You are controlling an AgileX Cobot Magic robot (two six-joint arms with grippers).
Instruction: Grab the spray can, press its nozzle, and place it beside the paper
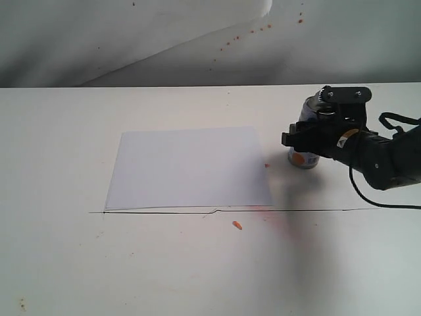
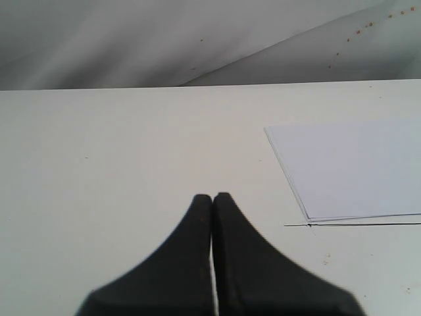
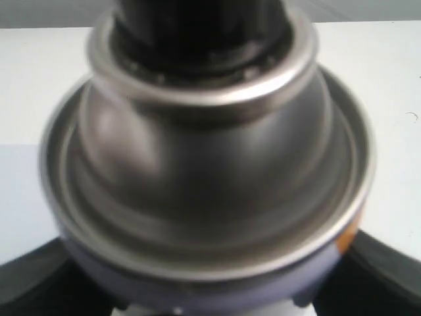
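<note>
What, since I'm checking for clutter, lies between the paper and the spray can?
Only bare table, save one tiny reddish speck just off the paper's edge on the spray can's side; the exterior view shows this.

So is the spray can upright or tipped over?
Upright: the spray can has its base down and silver dome on top.

Left fingers (image 2: 191, 257) pressed together; right fingers (image 3: 388, 286) spread well apart.

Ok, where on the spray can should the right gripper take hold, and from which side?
Probably the straight labelled wall of the spray can, below the sloped metal dome, coming level from the side away from the paper. It stands upright, and that leaves the nozzle free for pressing.
</note>
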